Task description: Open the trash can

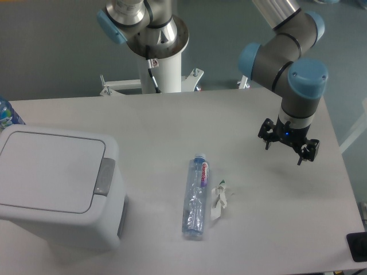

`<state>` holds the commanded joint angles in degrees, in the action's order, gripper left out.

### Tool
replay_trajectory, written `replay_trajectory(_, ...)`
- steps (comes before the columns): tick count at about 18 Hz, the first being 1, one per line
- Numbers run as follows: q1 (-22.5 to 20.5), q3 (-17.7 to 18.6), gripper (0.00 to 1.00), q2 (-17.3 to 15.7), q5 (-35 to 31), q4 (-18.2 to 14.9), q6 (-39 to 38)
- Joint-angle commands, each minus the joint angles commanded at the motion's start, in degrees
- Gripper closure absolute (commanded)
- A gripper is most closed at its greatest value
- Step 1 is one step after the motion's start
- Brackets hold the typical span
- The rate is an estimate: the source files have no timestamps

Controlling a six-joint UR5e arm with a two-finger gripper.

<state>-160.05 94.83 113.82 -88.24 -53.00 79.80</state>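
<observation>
The trash can (54, 183) is a large light-grey bin at the left of the table. Its flat lid (49, 169) is shut, with a darker grey push-button latch (105, 175) on its right side. My gripper (285, 150) hangs above the table at the right, far from the can. Its dark fingers point down and stand apart, with nothing between them.
A clear plastic bottle (196, 195) lies on the table between the can and the gripper. A small crumpled white scrap (220, 197) lies just right of it. A blue-labelled bottle (7, 113) shows at the left edge. The arm's base (160, 63) stands behind the table.
</observation>
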Motion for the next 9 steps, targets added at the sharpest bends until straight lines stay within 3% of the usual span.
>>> replay_trajectory(5, -0.1, -0.2, 0.00, -0.1, 0.4, 0.0, 0.0)
replay_trajectory(9, -0.3, 0.3, 0.00, -0.2, 5.3, 0.6, -1.7)
